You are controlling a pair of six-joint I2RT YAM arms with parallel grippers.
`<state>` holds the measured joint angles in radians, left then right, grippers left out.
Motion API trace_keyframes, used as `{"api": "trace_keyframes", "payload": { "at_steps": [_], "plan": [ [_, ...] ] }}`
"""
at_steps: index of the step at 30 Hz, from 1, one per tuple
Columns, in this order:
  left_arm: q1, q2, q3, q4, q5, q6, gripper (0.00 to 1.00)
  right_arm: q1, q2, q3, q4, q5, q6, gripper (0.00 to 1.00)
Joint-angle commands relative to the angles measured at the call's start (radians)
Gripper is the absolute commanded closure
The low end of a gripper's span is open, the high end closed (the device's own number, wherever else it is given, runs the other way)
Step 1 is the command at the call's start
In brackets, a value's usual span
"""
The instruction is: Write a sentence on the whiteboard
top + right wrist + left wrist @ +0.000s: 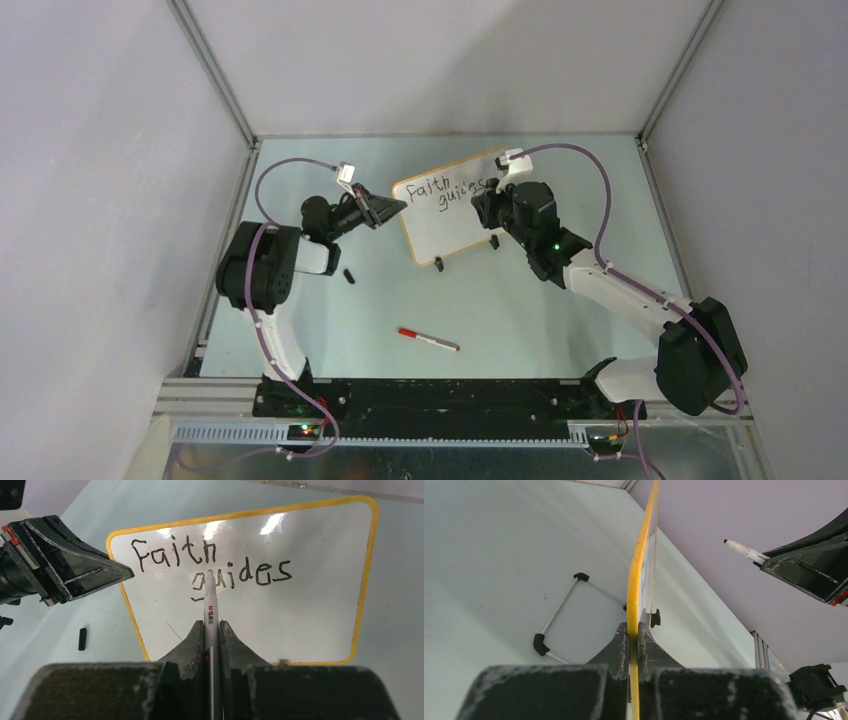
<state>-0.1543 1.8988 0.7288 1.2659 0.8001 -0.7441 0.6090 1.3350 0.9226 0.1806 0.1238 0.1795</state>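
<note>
The whiteboard (455, 225) is held face up above the table, white with an orange-yellow frame (366, 580). The sentence (210, 562) reads "Faith" and, below it, "guides" in black strokes. My left gripper (400, 207) is shut on the board's left frame edge (638, 580), with one finger (619, 647) on each face. My right gripper (212, 624) is shut on a white marker (209, 605) and faces the board's front. The marker's tip (210, 573) points at the "gu" of "guides". In the left wrist view the tip (727, 542) hangs a little off the board's face.
A red-capped marker (428, 340) lies on the table near the front. A small black cap (349, 276) lies by the left arm. Under the board a wire stand (558, 614) with black corners rests on the table. Grey walls enclose the table.
</note>
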Motion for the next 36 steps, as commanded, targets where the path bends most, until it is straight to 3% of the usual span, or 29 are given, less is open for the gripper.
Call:
{"api": "trace_keyframes", "payload": {
  "at_steps": [1,15,36],
  "plan": [
    [0.002,0.01,0.015,0.018,0.046,0.015,1.0,-0.007,-0.038,-0.001,0.018,-0.013,0.01,1.0],
    [0.002,-0.017,0.016,-0.06,0.002,0.064,1.0,-0.028,0.039,0.083,-0.127,-0.046,0.063,1.0],
    [0.001,-0.025,0.015,-0.092,-0.027,0.087,1.0,-0.007,0.1,0.09,-0.152,-0.001,0.116,1.0]
  ]
}}
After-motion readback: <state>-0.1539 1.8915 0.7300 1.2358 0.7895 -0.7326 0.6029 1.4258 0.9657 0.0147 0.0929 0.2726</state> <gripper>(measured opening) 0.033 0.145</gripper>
